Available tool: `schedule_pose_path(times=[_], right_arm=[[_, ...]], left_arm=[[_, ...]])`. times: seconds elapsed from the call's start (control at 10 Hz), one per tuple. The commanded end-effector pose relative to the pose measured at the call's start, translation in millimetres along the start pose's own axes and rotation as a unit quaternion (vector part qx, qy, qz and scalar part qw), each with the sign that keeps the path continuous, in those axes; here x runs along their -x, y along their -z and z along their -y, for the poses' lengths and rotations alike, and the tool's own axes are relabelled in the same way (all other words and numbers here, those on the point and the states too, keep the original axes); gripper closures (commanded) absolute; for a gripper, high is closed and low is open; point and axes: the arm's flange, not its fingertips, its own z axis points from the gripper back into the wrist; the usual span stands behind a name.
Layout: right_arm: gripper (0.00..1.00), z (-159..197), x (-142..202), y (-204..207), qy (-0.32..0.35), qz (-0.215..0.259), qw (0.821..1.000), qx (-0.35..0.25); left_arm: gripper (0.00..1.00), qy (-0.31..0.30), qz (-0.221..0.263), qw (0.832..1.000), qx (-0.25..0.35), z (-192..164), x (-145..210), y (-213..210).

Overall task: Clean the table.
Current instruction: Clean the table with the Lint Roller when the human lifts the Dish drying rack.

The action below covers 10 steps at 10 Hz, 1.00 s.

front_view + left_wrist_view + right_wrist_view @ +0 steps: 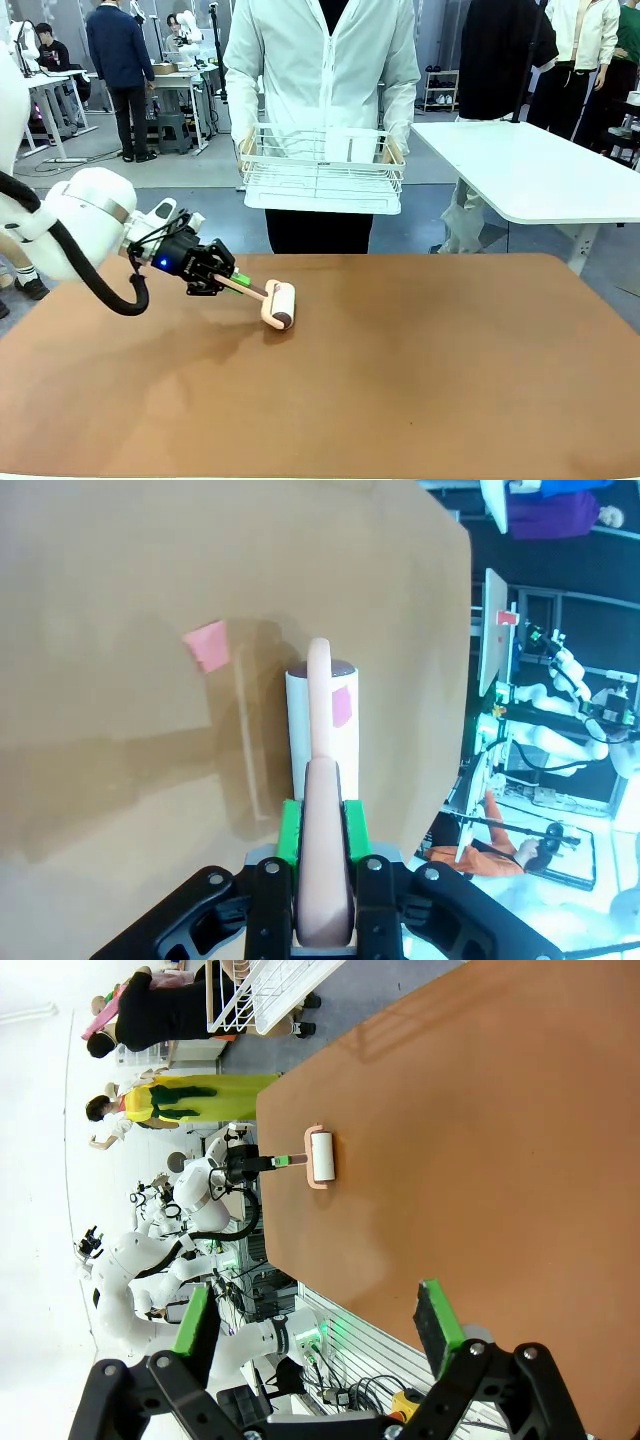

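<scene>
A: Task thing first. Look of the worktop (450, 380)?
B: Large and wide, reddish-brown terracotta top. Smooth, matte, rounded corners. Soft shadows toward the left side. Paler tan in the left wrist view, warmer orange-brown in the right wrist view.

A: Where?
B: Across the whole lower half of the front view, near edge at the bottom, far edge just in front of a person (322, 80).

A: Anything lying on it?
B: One small pink scrap (206, 645), flat on the surface, near the head of the lint roller (325, 715), not touching. Also a second pink scrap (341, 705), stuck on the white roll itself.

A: State of the left gripper (222, 278)?
B: Low over the left part of the worktop. Jaws pinching the roller's peach handle between the green pads. Roll down on the surface, handle sloping up into the jaws.

A: And the right gripper (315, 1320)?
B: Held off the worktop, well apart from the roller. Jaws spread wide.

A: Far side?
B: White jacket on the person, white wire basket (322, 170) held in both hands at waist height, beyond the far edge. White desk (530, 170) off to the right, apart from the worktop.
</scene>
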Motion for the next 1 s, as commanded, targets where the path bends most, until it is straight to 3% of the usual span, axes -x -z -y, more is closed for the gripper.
schedule_pose_path(times=[0.0, 0.4, 0.9], right_arm=[[0.0, -3, 1, -1, -0.003, 0.001, 1.0, -0.002], [0.0, -3, 1, -1, -0.003, 0.001, 1.0, -0.002], [0.0, -3, 1, -1, -0.003, 0.001, 1.0, -0.002]], left_arm=[[0.81, 0.019, 0.02, 1.0, 0.0, 5, 4, 21], [0.81, 0.021, 0.005, 1.0, 0.017, 36, 8, 37], [0.81, 0.026, 0.008, 1.0, 0.004, 102, 14, -1]])
